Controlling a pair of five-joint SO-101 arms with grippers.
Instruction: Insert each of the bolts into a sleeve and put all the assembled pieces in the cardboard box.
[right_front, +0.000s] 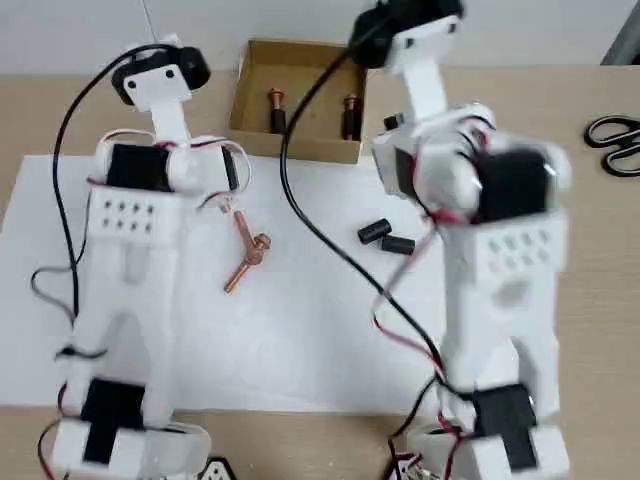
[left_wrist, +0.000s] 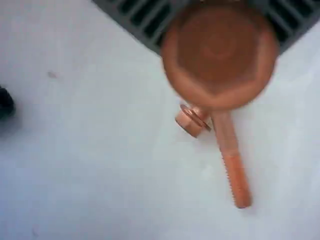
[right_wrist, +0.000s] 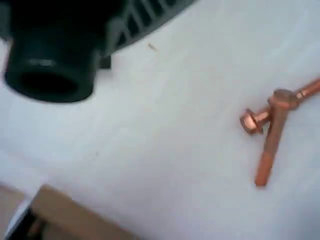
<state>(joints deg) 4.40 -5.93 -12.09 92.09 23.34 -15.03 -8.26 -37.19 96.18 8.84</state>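
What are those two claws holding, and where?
Left gripper: copper-coloured bolt, head end free; right gripper: black cylindrical sleeve, open end free. Exact grip spots hidden.

No text, label, brand, number or sign legible in any view; surfaces checked: cardboard box (right_front: 295, 146), bolt (left_wrist: 218, 52), sleeve (right_wrist: 50, 70), white sheet (right_front: 300, 340), desk (right_front: 600, 250); none bears a readable marking.
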